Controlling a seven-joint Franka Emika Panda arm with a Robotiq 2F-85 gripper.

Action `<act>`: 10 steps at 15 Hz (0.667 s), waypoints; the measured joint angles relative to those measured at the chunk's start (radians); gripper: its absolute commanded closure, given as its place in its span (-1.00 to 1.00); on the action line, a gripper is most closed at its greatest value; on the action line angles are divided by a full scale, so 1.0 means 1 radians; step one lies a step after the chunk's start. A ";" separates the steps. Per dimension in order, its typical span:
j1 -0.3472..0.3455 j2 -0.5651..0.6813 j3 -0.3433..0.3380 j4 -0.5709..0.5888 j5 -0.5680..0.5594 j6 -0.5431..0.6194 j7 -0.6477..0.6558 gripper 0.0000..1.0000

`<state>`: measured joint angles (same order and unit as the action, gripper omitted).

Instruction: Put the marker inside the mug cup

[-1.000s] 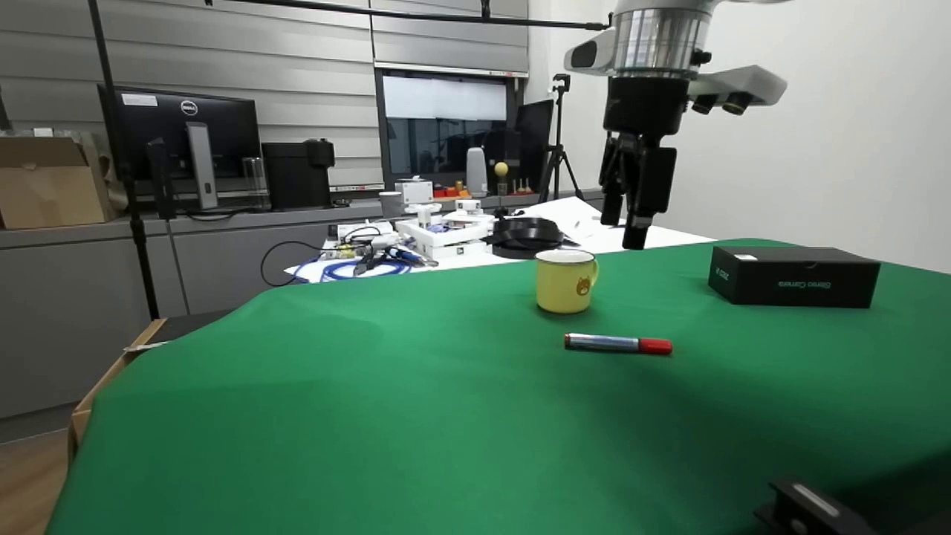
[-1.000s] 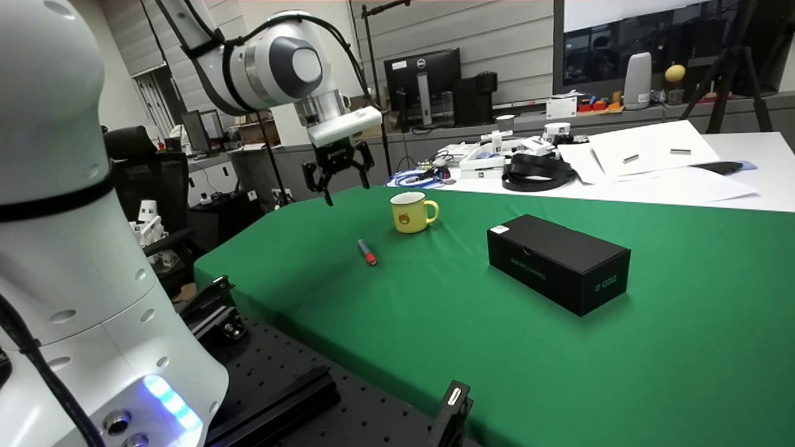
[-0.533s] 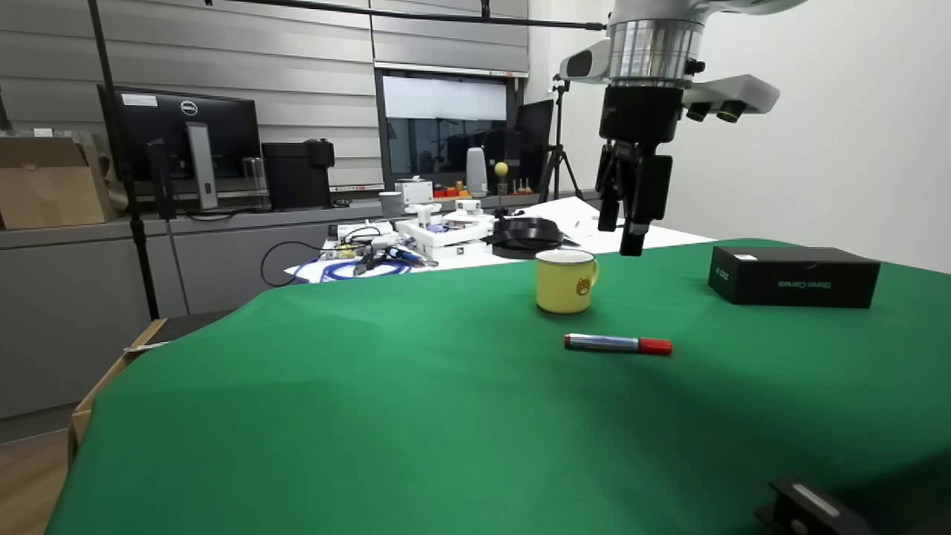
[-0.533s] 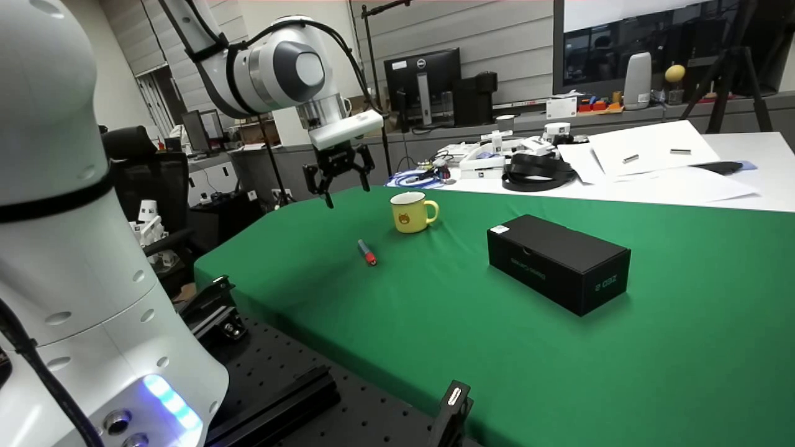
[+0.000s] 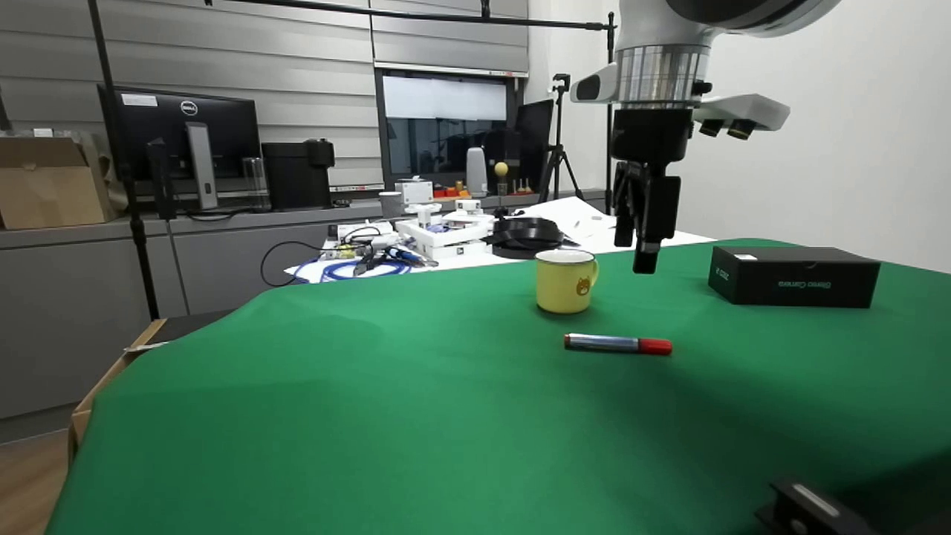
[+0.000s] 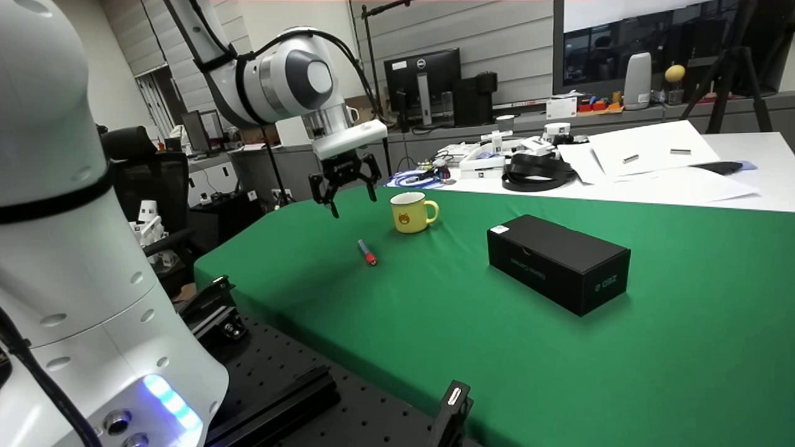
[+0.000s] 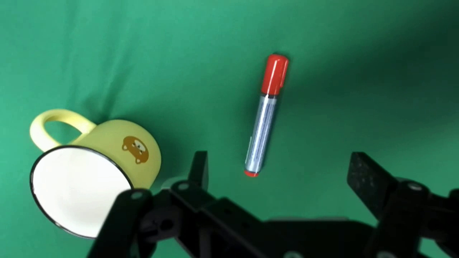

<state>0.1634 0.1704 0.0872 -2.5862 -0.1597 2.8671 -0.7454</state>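
Note:
The marker lies flat on the green cloth, with a silver barrel and a red cap. It shows in both exterior views (image 5: pixel 609 342) (image 6: pixel 366 251) and in the wrist view (image 7: pixel 265 118). The yellow mug cup (image 5: pixel 561 286) stands upright beside it, with a bear mark; its white inside shows in the wrist view (image 7: pixel 120 147), left of the marker. My gripper (image 5: pixel 634 258) is open and empty, above the cloth in both exterior views (image 6: pixel 354 208). In the wrist view the open fingers (image 7: pixel 279 156) stand either side of the marker's barrel end, apart from it.
A black box (image 5: pixel 799 282) stands on the cloth to the right in both exterior views (image 6: pixel 559 261). A white table (image 6: pixel 733 192) with papers, cables and parts is behind the cloth. Black brackets (image 6: pixel 452 410) stand at the cloth's near edge.
My gripper has come down and moved slightly to the right in both exterior views, still open. The marker, mug cup and box have not moved.

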 measured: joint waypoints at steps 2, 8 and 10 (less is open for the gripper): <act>-0.005 0.031 -0.009 0.002 -0.049 0.018 0.065 -1.00; -0.007 0.131 -0.013 0.043 -0.144 0.066 0.171 -1.00; -0.007 0.159 -0.013 0.063 -0.159 0.072 0.188 -1.00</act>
<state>0.1568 0.3297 0.0741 -2.5230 -0.3186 2.9393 -0.5572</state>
